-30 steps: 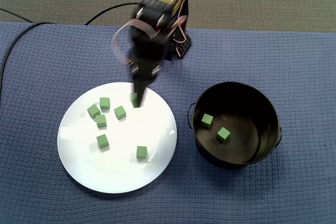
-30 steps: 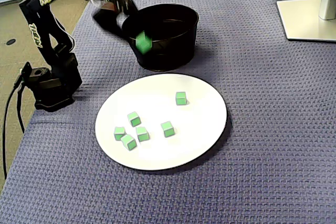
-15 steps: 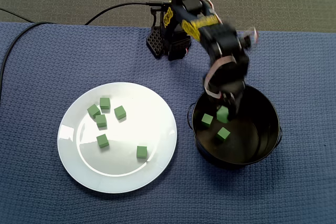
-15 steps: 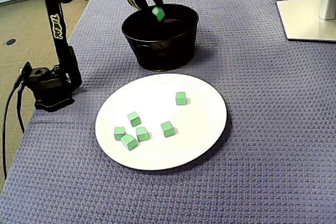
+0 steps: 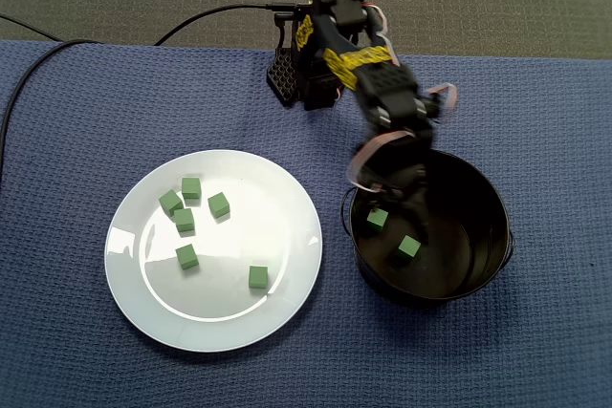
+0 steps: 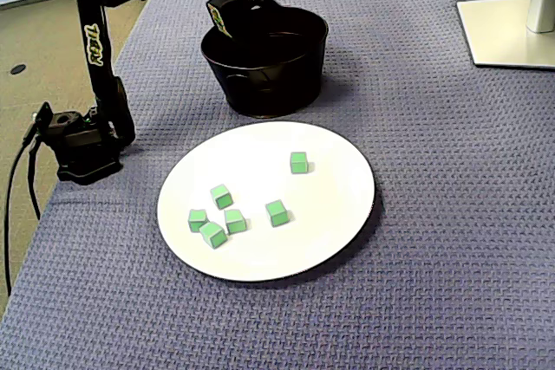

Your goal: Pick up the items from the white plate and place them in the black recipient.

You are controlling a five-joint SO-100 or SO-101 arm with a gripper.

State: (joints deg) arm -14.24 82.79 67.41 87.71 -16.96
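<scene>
- Fixed views both show the white plate [image 5: 220, 317] on the cloth-covered counter [image 5: 76, 121]. In a fixed view it lies toward the counter's left edge, with the black recipient [image 5: 435, 295] just beside it toward the right edge.
- Done so far: two green cubes [image 5: 377, 218] [image 5: 409, 246] rest on the floor of the recipient.
- Left to do: six cubes lie on the plate. Five are grouped [image 5: 184, 221] on the side away from the recipient, and one lies apart [image 5: 257, 277] nearer the counter's front edge.
- The arm [image 5: 373, 74] reaches from its base at the counter's rear edge, and the jaws are lowered inside the recipient, close to its plate-side wall.
- Motion blur and the dark interior hide the jaws. They are a little over half open and still opening, but it cannot be told whether a cube sits between them.
- Judged progress: roughly a quarter of the visible cubes are delivered, and the step in hand appears to be a drop-off.
- Writing: yellow lettering [image 6: 90, 39] runs along the black arm links, too small and slanted to read.
- No mark shows on the plate, the recipient or the white stand base [image 6: 507, 28] at a counter corner.
</scene>
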